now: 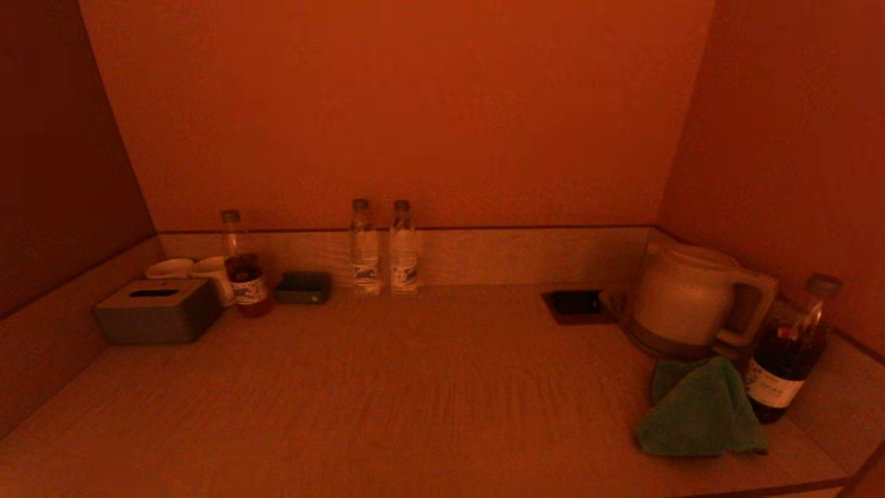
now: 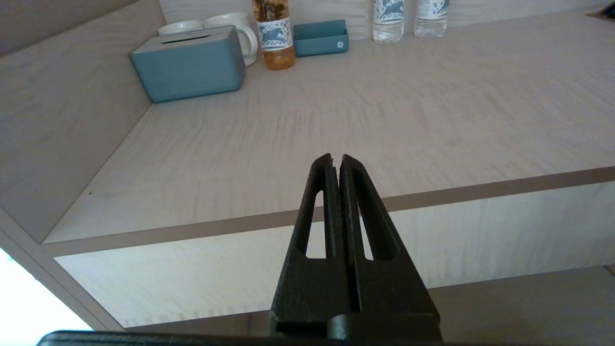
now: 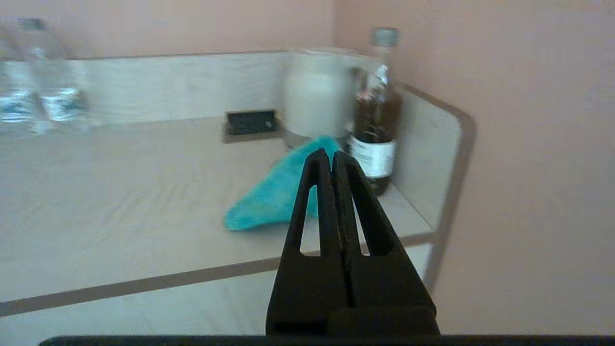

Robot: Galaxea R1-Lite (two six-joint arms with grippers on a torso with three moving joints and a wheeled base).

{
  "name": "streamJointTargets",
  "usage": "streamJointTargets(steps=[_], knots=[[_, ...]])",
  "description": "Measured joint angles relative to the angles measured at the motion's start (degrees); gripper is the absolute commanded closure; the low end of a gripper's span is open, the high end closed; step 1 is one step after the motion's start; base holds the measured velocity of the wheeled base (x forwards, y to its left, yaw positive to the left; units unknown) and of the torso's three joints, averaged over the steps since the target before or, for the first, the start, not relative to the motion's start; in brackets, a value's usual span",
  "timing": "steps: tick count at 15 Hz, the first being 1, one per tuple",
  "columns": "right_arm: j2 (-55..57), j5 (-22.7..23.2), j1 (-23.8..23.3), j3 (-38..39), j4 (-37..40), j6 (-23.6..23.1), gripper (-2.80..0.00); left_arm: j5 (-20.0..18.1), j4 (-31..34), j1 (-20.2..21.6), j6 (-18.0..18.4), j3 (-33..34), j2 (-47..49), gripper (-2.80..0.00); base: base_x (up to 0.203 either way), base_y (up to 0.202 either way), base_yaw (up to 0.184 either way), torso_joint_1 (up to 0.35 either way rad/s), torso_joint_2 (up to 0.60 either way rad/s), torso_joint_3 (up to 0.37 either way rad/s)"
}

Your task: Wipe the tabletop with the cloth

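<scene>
The green cloth (image 1: pixel 698 411) lies crumpled on the pale wood-grain tabletop (image 1: pixel 415 387) at the front right, just in front of the pale kettle (image 1: pixel 688 294) and beside a dark bottle (image 1: pixel 788 353). It also shows in the right wrist view (image 3: pixel 271 192). My right gripper (image 3: pixel 331 154) is shut and empty, held off the table's front edge, short of the cloth. My left gripper (image 2: pixel 335 157) is shut and empty, held before the front edge near the table's left part. Neither gripper shows in the head view.
A grey tissue box (image 1: pixel 157 311), two cups (image 1: pixel 200 270), a tea bottle (image 1: pixel 243 266) and a small tray (image 1: pixel 304 287) stand at the back left. Two water bottles (image 1: pixel 384 249) stand at the back middle. A small dark box sits left of the kettle. Walls close in both sides.
</scene>
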Motion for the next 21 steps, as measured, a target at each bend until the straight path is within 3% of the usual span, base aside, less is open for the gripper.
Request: streamJointTargets(steps=[12,21], knots=[[-0.2,8.7,0.0,1.5,-3.3,-1.3,0.0,0.0,0.0,0.1,0.0,0.0,0.0,0.0,0.0,0.0,0.0,0.0,0.0,0.0],[-0.2,9.1,0.0,4.3,-3.4,-2.8,0.0,0.0,0.0,0.0,0.0,0.0,0.0,0.0,0.0,0.0,0.0,0.0,0.0,0.0]])
